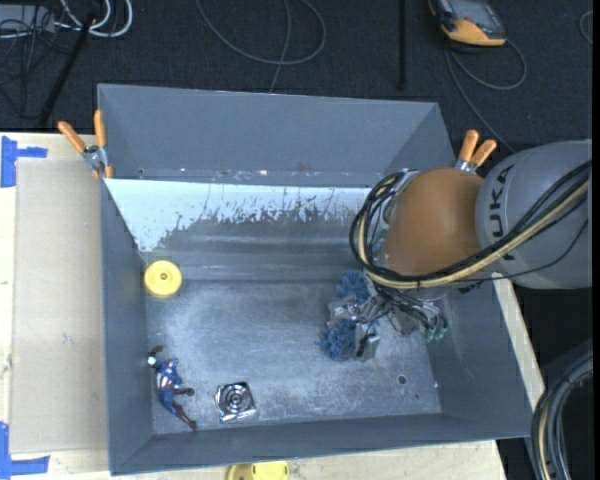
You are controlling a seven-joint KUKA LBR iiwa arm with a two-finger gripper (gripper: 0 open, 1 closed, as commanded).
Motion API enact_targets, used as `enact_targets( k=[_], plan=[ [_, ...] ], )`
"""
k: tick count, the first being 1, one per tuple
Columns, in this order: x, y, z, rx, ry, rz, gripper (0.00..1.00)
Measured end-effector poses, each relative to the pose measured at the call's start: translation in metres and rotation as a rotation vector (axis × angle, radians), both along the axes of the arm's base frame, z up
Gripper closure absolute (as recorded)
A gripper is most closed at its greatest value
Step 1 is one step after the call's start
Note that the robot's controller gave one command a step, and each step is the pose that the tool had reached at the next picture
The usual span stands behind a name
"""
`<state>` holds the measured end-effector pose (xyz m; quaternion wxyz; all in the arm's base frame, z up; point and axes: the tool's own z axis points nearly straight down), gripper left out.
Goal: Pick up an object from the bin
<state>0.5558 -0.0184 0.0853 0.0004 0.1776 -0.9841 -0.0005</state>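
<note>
Grey metal bin, four loose items.

1. Blue shaggy thing — right half of the floor, near the right wall, under the gripper and partly hidden by it. The gripper is low over this item; how far open it is, and whether it has hold, cannot be told.
2. Yellow disc — near the left wall.
3. Small blue figure — front-left corner, lying flat.
4. Silver metal piece — just beside the figure, near the front wall.
</note>
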Motion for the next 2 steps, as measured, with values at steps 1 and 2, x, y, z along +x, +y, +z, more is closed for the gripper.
enact_targets(
  k=[1, 2],
  plan=[
    [0.000, 0.000, 0.000, 0.000, 0.000, 0.000, 1.00],
    [0.014, -0.005, 0.130, 0.000, -0.002, 0.038, 1.00]
  ],
)
